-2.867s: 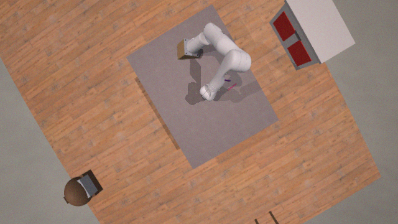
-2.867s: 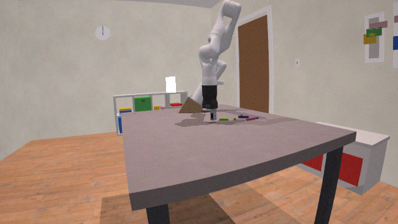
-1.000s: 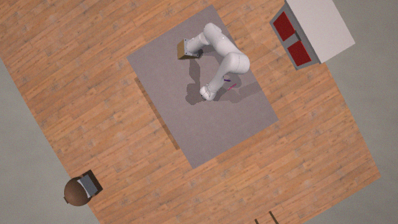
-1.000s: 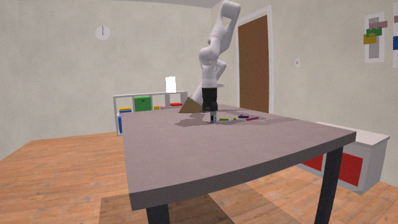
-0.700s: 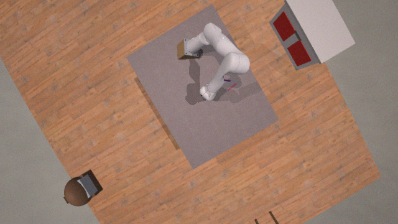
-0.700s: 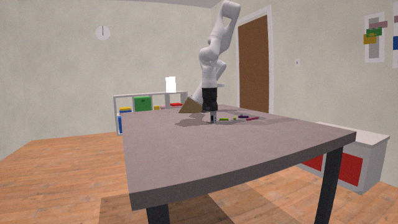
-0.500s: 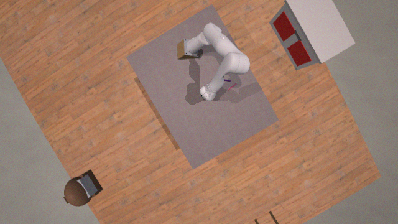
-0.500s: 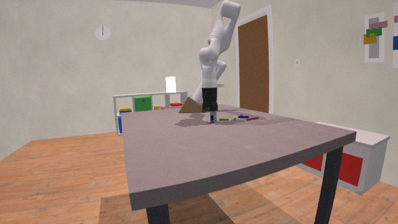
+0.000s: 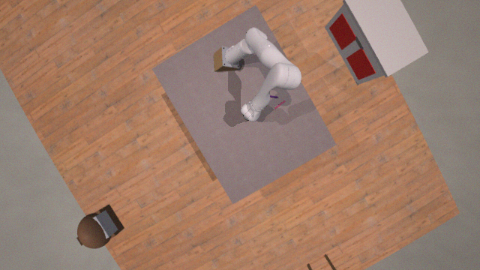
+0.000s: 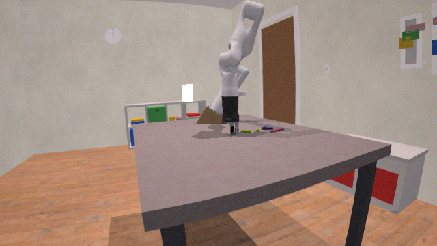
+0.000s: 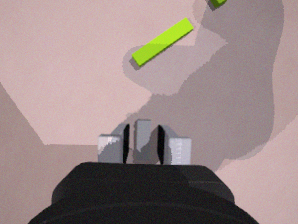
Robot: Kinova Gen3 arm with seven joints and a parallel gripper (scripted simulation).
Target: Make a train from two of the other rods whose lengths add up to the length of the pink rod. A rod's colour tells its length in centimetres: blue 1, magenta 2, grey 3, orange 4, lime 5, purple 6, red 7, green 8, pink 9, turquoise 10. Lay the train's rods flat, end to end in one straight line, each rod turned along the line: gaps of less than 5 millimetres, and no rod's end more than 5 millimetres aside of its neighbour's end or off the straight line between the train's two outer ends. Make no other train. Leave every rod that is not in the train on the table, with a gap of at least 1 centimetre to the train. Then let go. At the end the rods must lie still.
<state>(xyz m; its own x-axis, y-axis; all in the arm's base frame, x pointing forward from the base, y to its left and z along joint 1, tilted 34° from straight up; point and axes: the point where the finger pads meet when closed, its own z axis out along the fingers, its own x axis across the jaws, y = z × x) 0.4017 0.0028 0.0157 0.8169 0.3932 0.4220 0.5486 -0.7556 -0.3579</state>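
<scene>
Fingers parted around grey rod (image 11: 143,137)

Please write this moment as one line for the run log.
gripper: open, low at table | grey rod: between fingers, gap each side | lime rod: flat ahead | purple rod, pink rod: apart
</scene>
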